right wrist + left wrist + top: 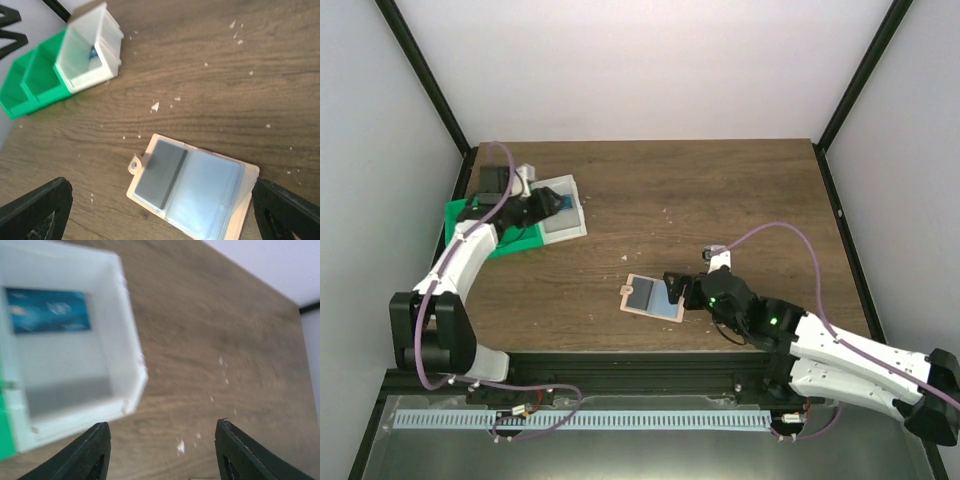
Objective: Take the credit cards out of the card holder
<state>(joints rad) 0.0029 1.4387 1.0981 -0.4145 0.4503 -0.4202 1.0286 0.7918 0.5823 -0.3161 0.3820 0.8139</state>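
Right wrist: flat tan rectangular card holder (192,192) on grainy wood table (225,90).

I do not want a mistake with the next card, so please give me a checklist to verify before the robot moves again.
1. The right hand is open: ok.
2. It is over the card holder: ok.
3. A card is in the holder: cannot tell.
4. The left hand is open and holds nothing: ok.
5. The blue card lies inside the white bin: ok.
6. More cards behind the clear pockets: cannot tell.
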